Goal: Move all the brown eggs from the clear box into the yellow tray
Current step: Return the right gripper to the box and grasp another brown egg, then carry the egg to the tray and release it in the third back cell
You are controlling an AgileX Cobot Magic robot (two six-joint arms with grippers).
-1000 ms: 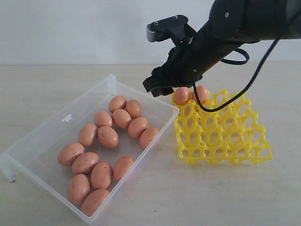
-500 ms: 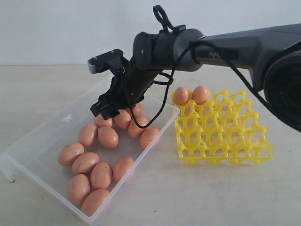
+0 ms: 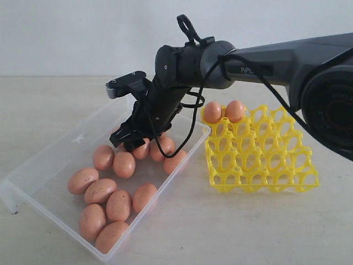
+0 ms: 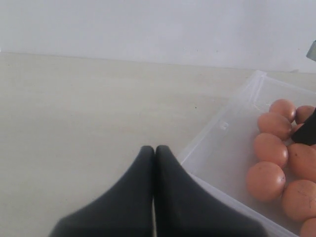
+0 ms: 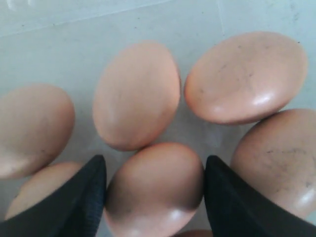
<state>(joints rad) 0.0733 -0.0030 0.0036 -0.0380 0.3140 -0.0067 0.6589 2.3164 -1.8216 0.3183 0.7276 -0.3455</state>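
The clear box lies at the left with several brown eggs in it. Two more brown eggs sit in the back cups of the yellow tray to its right. My right gripper reaches down into the far half of the box. In the right wrist view the right gripper has a finger on each side of one brown egg, which lies among its neighbours. My left gripper is shut on nothing, just outside the box's wall.
The right arm stretches from the right edge across the tray's back corner. The tray lies flat. The box and tray rest on a pale tabletop. Eggs crowd the box floor around the one between the right gripper's fingers.
The right arm swung left from above the tray's back corner into the box and dropped among the eggs. Its fingers are now on each side of one egg. The left gripper stayed shut.
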